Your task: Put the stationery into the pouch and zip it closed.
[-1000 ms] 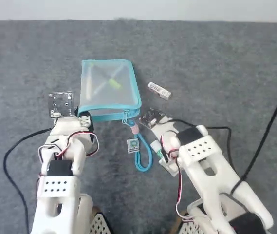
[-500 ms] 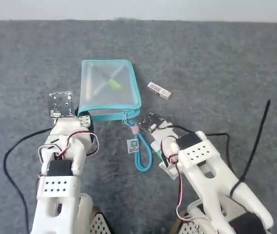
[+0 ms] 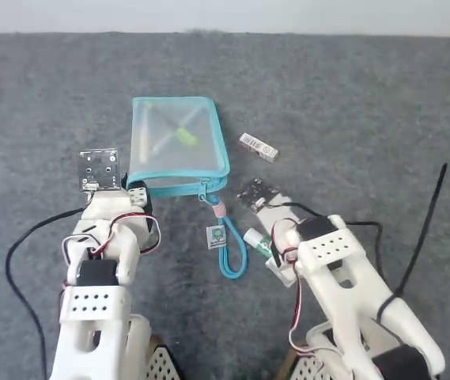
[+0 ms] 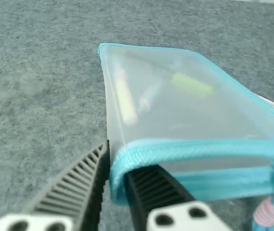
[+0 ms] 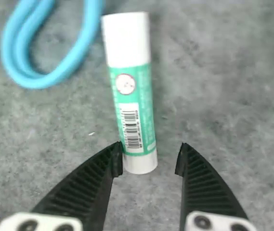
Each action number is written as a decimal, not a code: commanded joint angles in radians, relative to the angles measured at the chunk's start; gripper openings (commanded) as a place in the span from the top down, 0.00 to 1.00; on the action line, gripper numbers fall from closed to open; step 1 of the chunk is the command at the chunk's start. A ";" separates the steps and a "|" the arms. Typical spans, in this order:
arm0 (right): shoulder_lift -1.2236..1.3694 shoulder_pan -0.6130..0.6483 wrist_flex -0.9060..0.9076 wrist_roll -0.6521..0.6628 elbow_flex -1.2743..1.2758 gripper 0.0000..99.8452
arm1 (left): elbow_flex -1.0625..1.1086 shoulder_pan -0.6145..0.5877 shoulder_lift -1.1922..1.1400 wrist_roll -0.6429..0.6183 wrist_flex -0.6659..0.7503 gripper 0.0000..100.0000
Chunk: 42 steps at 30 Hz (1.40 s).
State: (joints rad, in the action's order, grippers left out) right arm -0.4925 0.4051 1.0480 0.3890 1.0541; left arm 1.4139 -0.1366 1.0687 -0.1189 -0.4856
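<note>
Bare grey carpet (image 3: 367,103) spreads from nine round to two o'clock of the pouch (image 3: 179,146). At three o'clock lies a small labelled block (image 3: 258,147). At five o'clock the blue strap loop (image 3: 232,253) crowds the glue stick (image 3: 258,240).

The desk (image 3: 367,95) has a grey, short-pile, carpet-like surface. A translucent rectangular pouch with turquoise trim (image 3: 179,146) lies near its centre, with pens visible inside. A turquoise cord loop (image 3: 231,252), attached at the pouch's zip end, rests on the surface. A green-and-white cylindrical glue stick (image 3: 258,240) lies just beside the loop. A small white rectangular block (image 3: 258,147) lies near the pouch, not touching it.
</note>
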 commanded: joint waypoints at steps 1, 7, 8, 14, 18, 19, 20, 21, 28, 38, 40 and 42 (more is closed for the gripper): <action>0.013 -0.005 -0.019 0.015 -0.006 0.81 | -0.010 0.000 0.018 0.000 0.026 0.99; 0.105 -0.018 -0.061 0.015 -0.026 0.81 | -0.010 0.000 0.018 0.000 0.026 0.99; 0.110 -0.024 -0.067 0.015 -0.026 0.81 | -0.010 0.000 0.018 0.000 0.026 0.99; 0.111 -0.039 -0.068 0.014 -0.028 0.82 | -0.010 0.000 0.018 0.000 0.026 0.99; 0.111 -0.039 -0.079 0.014 -0.028 0.90 | -0.010 0.000 0.018 0.000 0.026 0.99; 0.111 -0.039 -0.087 0.014 -0.028 0.93 | -0.010 0.000 0.018 0.000 0.026 0.99; 0.111 -0.039 -0.090 0.014 -0.026 0.94 | -0.010 0.000 0.018 0.000 0.026 0.99; 0.111 -0.039 -0.090 0.014 -0.026 0.96 | -0.010 0.000 0.018 0.000 0.026 0.99; 0.111 -0.045 -0.090 0.009 -0.026 0.98 | -0.010 0.000 0.021 0.002 0.026 0.99; 0.007 -0.156 0.076 0.006 -0.153 0.98 | -0.010 0.002 0.018 0.002 0.029 0.99; -0.077 -0.163 0.099 0.006 -0.163 0.98 | -0.010 0.003 0.018 0.002 0.031 0.99; -0.174 -0.157 0.125 0.006 -0.163 0.98 | -0.010 0.006 0.020 0.002 0.031 0.99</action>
State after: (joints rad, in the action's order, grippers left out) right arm -0.5155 0.2547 1.1308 0.3936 0.9513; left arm 1.4139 -0.1366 1.0687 -0.1189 -0.4841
